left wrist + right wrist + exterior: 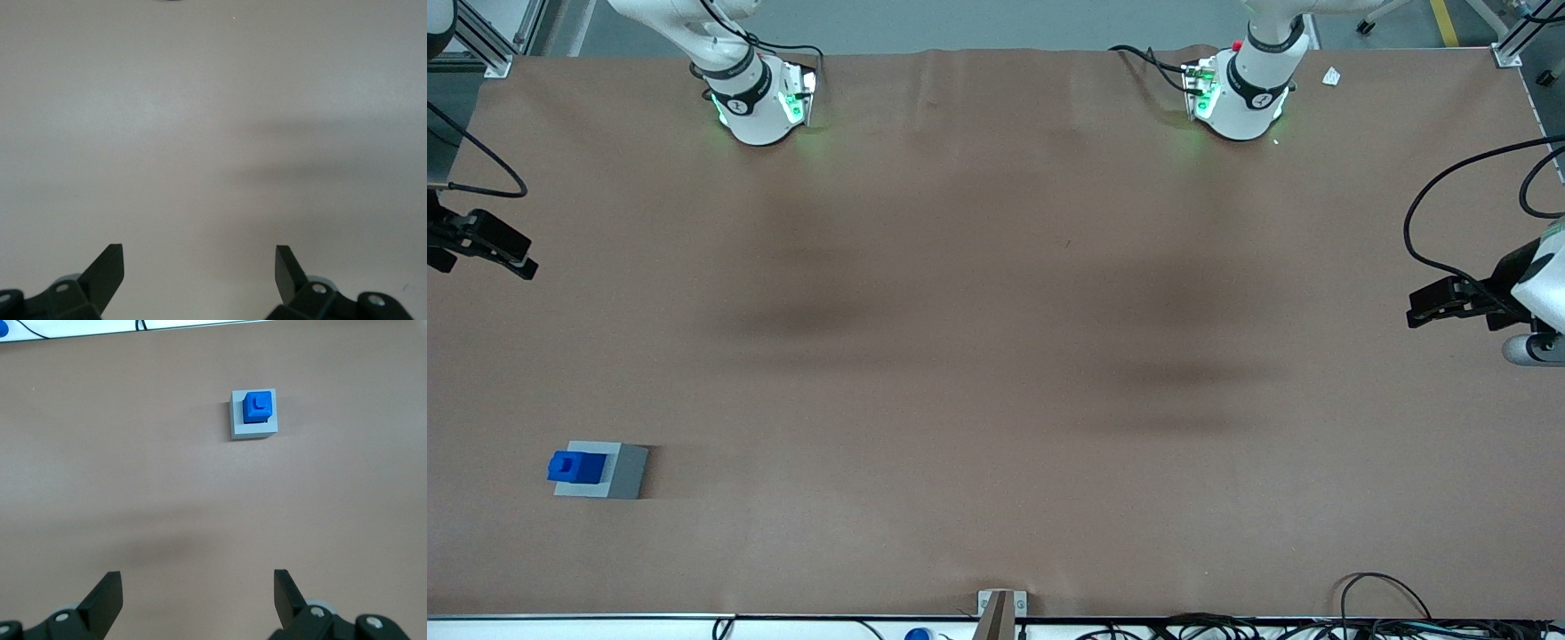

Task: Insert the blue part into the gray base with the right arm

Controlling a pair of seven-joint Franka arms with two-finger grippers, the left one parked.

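Note:
The blue part (575, 466) sits in the top of the gray base (624, 471), standing proud of it, near the front edge at the working arm's end of the table. Both also show in the right wrist view: the blue part (257, 408) is seated on the gray base (237, 428). My right gripper (519, 260) hangs at the working arm's end, farther from the front camera than the base and well apart from it. In the right wrist view the gripper (197, 579) is open and empty, over bare brown table.
The brown table cover (996, 356) fills most of the view. The two arm bases (758, 100) (1240, 89) stand at the table's back edge. A small bracket (1000, 610) and cables (1387, 613) lie along the front edge.

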